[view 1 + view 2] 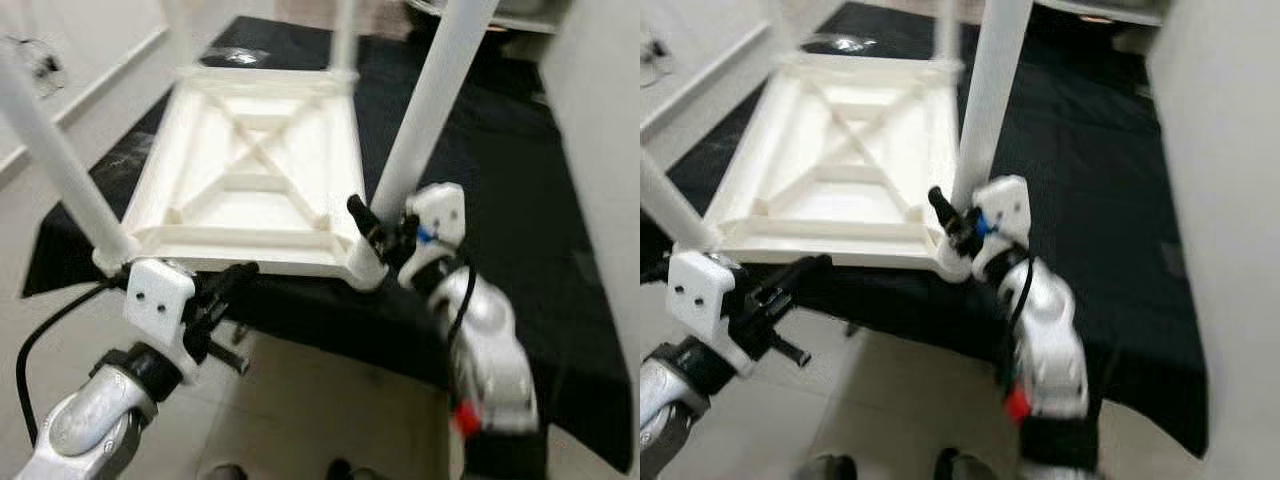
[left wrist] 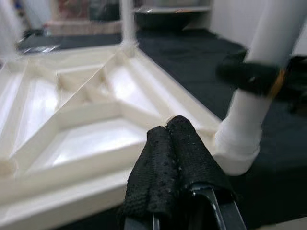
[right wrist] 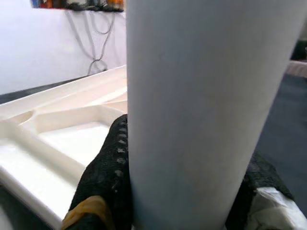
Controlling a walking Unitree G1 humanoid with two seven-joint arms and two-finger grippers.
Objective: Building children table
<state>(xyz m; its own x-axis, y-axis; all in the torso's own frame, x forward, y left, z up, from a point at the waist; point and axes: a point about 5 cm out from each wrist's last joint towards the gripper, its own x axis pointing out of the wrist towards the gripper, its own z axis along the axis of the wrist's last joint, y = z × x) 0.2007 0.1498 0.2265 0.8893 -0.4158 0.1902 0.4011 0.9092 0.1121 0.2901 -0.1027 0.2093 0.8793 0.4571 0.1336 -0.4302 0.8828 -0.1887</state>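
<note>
From the left eye view, the white tabletop [image 1: 255, 175] lay upside down on a black cloth [image 1: 500, 170], its ribbed underside up and white legs rising from its corners. The right gripper [image 1: 385, 235] was at the tabletop's near right corner, its black fingers clasped around the foot of the near right leg [image 1: 425, 110]. The left gripper [image 1: 225, 290] hung just below the tabletop's near edge, close to the near left corner where the near left leg [image 1: 55, 155] stood.

The right eye view showed the same scene: the right gripper gripping the leg at the tabletop's near right corner, the left gripper under the near edge, over pale floor [image 1: 890, 400].

In the left wrist view, the left gripper's fingers [image 2: 165, 163] lay pressed together with nothing between them, just before the tabletop's near rim. Beyond them the near right leg sat in its corner socket [image 2: 237, 148], a black finger wrapped across it.

In the right wrist view, the near right leg stood close between the right gripper's fingers [image 3: 108, 172], one on either side, with the tabletop's ribbed underside beyond.
</note>
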